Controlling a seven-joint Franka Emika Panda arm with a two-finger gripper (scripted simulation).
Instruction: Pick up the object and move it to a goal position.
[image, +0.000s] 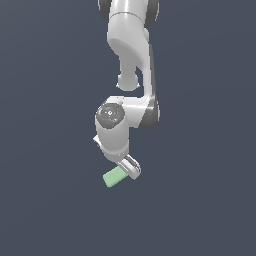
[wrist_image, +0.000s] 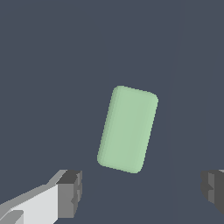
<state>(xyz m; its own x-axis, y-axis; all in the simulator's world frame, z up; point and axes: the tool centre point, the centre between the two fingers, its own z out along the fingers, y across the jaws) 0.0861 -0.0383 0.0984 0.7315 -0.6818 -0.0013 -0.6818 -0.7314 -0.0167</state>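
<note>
Exterior view: the block (image: 114, 177) lies on the dark floor, just beside the gripper (image: 131, 170), toward this view's left.
Wrist view: fingers (wrist_image: 70, 194) spread wide, holding nothing; block ahead of the gap, long axis slightly tilted.

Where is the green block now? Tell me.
In the exterior view the green block lies just below the gripper, toward that view's left; the open fingers aren't touching it.

Setting: simulated test scene, not a furnished room. Evidence: uniform dark slate-blue ground filling both views, with no walls, furniture or texture; smooth, flat-shaded white robot arm (image: 131, 60) of rendered appearance; single plain pale green block (wrist_image: 127, 129) with soft rounded corners and no markings.
</note>
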